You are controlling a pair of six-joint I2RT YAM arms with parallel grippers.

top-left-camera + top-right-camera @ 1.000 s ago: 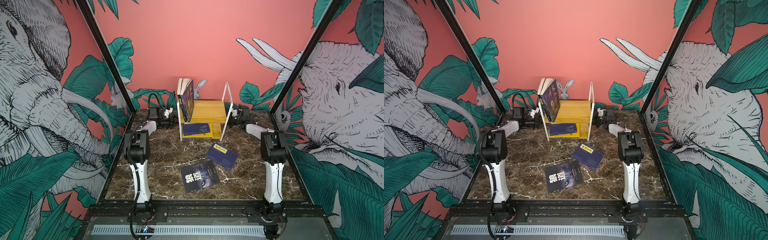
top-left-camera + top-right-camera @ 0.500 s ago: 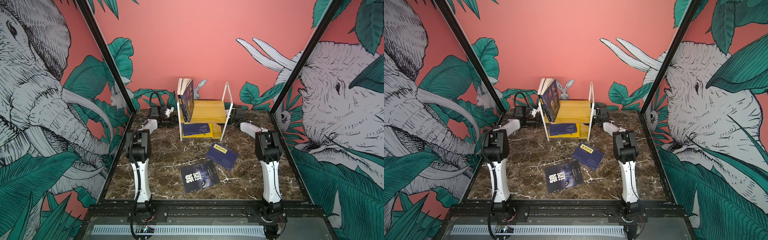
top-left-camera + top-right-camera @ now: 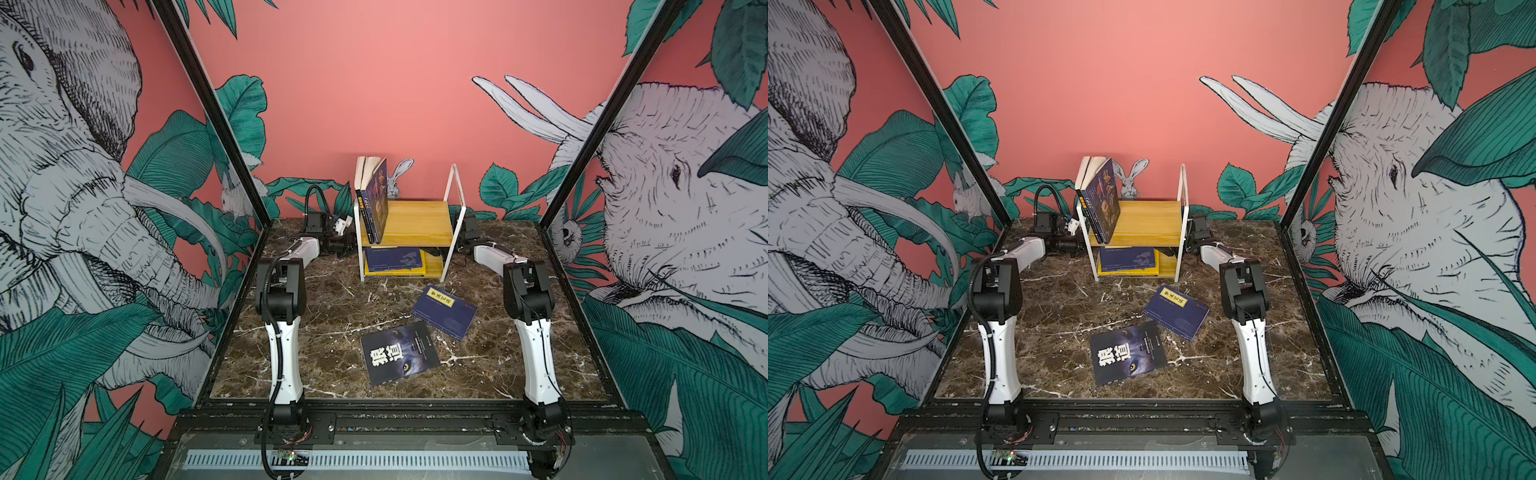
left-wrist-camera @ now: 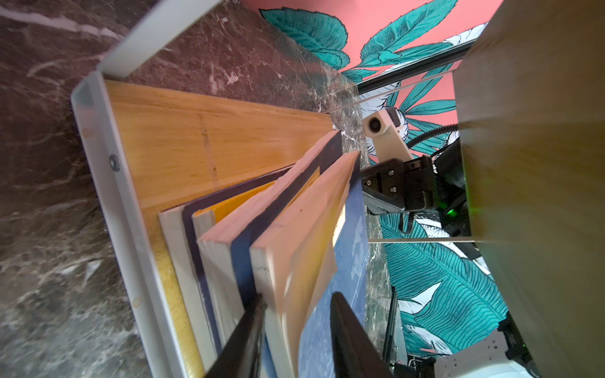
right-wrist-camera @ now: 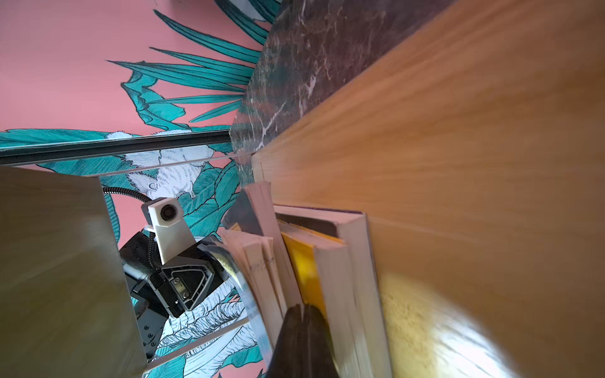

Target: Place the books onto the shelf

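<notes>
1. The books: a stack (image 3: 394,261) on the lower board of the shelf (image 3: 415,216), two upright on top, two on the table (image 3: 332,299) in front.
2. The left hand (image 4: 298,296), narrow, straddles the stack's top book; grip unclear.
3. The right hand (image 5: 302,309), closed, sits at the stack's opposite end.

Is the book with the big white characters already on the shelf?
No, the book with the big white characters lies flat on the marble table, in front of the shelf and apart from it.

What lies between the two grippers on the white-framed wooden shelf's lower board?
A stack of flat paperback books; the left wrist view shows the left gripper and right gripper at opposite ends.
</notes>
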